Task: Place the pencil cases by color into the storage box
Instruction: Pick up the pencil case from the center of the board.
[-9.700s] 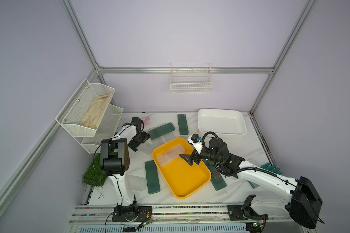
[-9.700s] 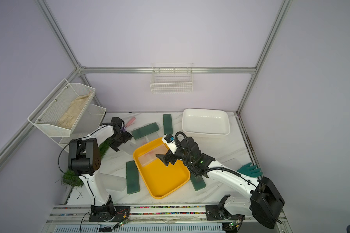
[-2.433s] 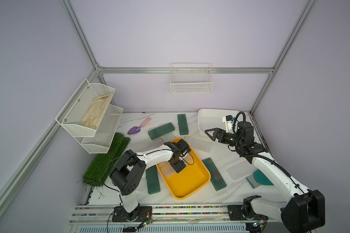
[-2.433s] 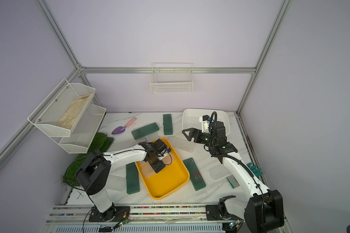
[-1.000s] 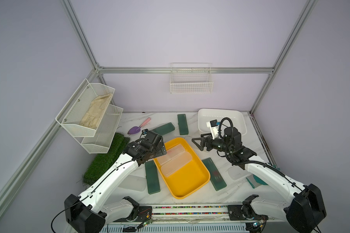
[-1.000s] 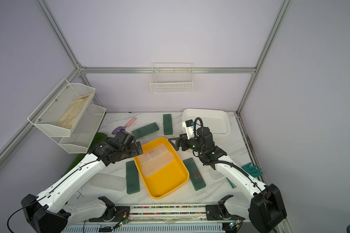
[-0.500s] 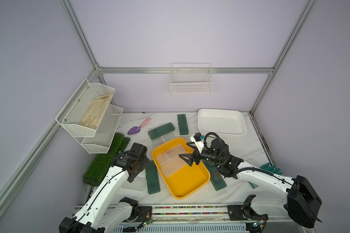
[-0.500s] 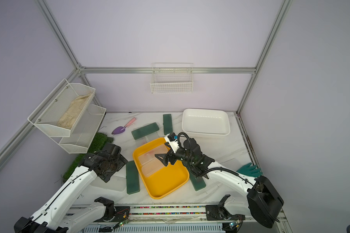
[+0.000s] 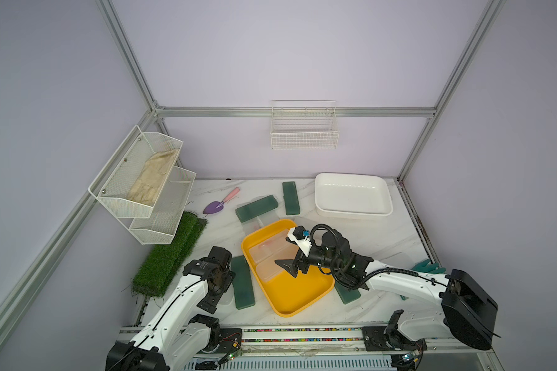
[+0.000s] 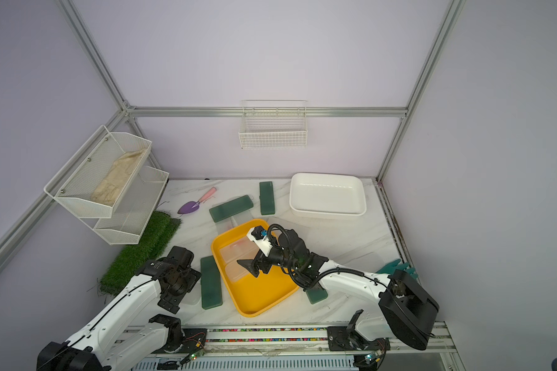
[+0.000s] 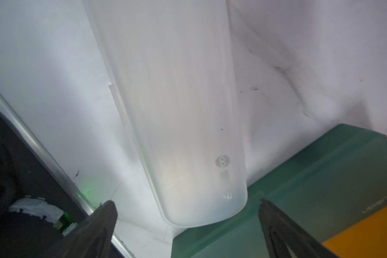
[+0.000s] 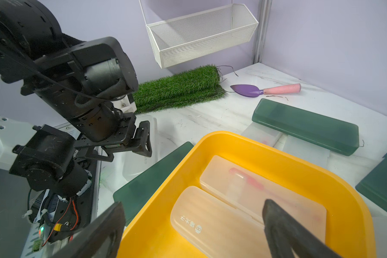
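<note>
Pickup approach: a clear pencil case (image 11: 183, 134) lies between the wide-open, empty left jaws; right jaws likewise open, empty. Next: lower, close.

Even, bright light — soft shadows

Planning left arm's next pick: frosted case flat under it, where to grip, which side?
Grip the frosted case across its narrow width, on the long edges near the rounded end, coming straight down. It lies flat on the table, too long to span endwise. The left gripper has open jaws straddling that end. The dark green case sits close beside one edge, so clearance looks tight.
</note>
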Robot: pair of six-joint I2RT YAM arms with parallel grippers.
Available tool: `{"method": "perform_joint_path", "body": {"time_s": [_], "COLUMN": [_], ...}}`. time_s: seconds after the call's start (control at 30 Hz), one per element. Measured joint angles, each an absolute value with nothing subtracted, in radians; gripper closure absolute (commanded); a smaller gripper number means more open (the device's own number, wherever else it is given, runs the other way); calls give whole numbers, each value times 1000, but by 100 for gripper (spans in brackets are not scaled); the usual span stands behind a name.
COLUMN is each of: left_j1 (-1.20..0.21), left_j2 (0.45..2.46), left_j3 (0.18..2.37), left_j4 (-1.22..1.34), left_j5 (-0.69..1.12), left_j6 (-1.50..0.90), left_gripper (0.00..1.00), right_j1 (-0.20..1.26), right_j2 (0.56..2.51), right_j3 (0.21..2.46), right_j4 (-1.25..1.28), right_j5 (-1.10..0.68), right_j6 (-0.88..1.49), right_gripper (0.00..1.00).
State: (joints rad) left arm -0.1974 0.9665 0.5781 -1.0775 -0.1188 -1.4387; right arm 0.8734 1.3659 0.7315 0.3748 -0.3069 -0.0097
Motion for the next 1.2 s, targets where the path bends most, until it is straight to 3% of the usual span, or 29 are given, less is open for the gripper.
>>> {"method": "perform_joint_path", "body": {"time_s": [0.8,1.2], "left_j1": [-9,67], "left_j2": [1103,1119], "left_j3": [541,534], "left_j4": [-928,-873], "left_j5": [-51,-28], "left_j6": [-1449,-1403], "left_gripper": [0,10], "right_j1": [876,877], "right_j2": [1412,1425], "right_j3": [732,732], "right_j4": [376,376], "right_j5": [-277,-276], "right_j6": [-22,-23], "right_gripper": [3,3]}}
